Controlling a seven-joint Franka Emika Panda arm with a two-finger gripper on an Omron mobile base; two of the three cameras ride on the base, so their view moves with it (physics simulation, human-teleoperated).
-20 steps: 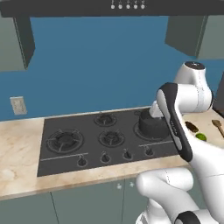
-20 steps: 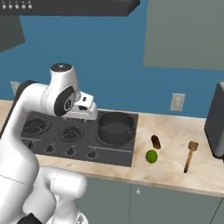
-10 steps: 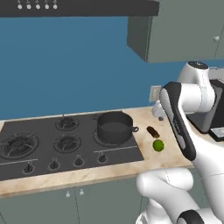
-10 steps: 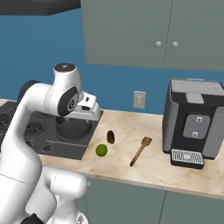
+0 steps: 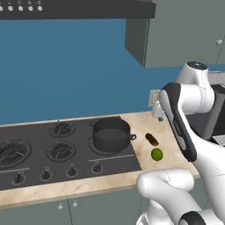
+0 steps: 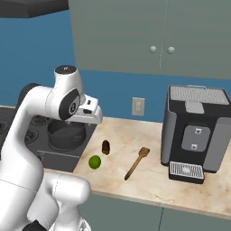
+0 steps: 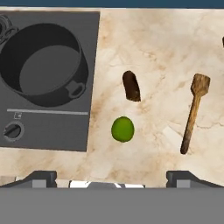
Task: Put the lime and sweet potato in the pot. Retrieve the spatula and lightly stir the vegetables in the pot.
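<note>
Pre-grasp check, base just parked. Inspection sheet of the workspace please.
Surface: marble counter, cooktop on its left.
Job's things: pot empty on burner; sweet potato, lime and spatula lying apart on counter.
Clutter: coffee machine at counter's right.
Gripper: gripper above counter, fingers spread, holding nothing.
Cables: nothing seen.
Surroundings: blue wall, cabinets, outlet.

I see the marble counter (image 7: 153, 43) carrying lime (image 7: 122, 129) at centre frame, sweet potato (image 7: 131, 85) just above, spatula (image 7: 194, 111) right, cooktop (image 7: 48, 127) left.
</note>
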